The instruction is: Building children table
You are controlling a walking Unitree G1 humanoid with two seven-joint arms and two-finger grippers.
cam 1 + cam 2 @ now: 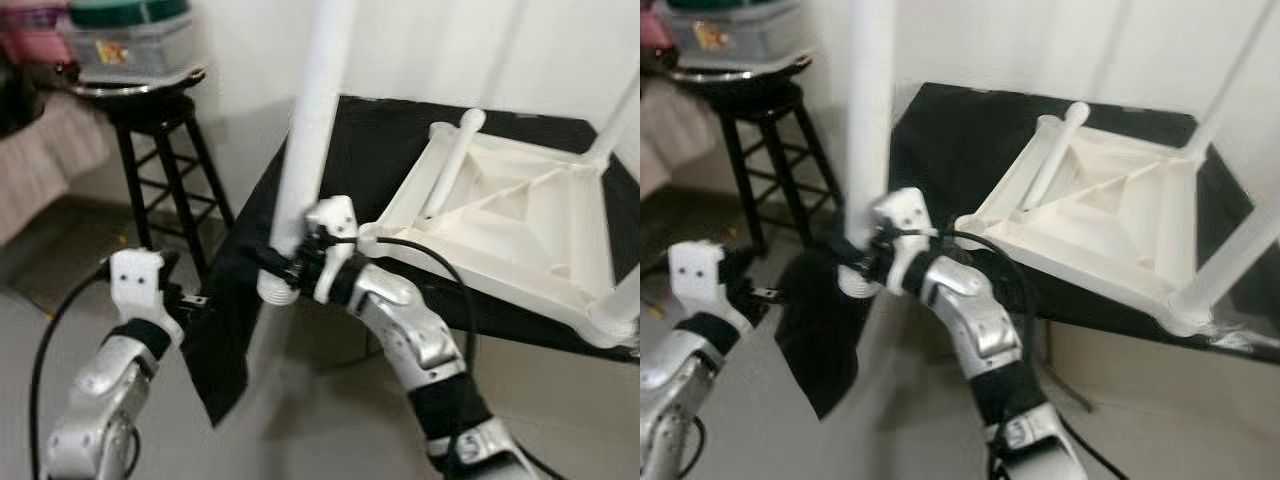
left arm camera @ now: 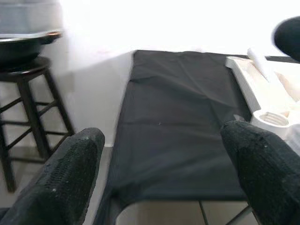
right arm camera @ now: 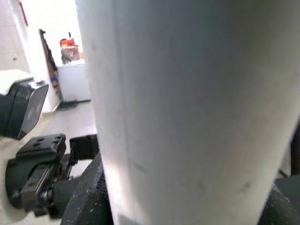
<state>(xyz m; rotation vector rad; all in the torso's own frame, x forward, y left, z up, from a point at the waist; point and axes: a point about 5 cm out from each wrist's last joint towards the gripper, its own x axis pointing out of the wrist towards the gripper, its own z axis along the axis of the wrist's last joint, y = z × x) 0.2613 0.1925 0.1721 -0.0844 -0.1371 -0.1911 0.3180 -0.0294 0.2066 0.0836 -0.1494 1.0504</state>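
Observation:
A white children's table top (image 1: 520,220) lies upside down on a black-draped surface (image 1: 390,150). One white leg (image 1: 455,160) rests loosely across it, and two mounted legs rise at its right side. My right gripper (image 1: 283,262) is shut on the lower end of another white table leg (image 1: 310,130), held upright beside the table's left corner. That leg (image 3: 187,108) looms close in the right wrist view. My left gripper (image 1: 190,298) hangs lower left, open with nothing between its fingers (image 2: 70,178), facing the black cloth (image 2: 178,122).
A black wooden stool (image 1: 160,150) stands at the back left, carrying a metal pan and a plastic storage box (image 1: 130,40). The black cloth hangs over the surface's near left corner. Grey floor lies below and to the left.

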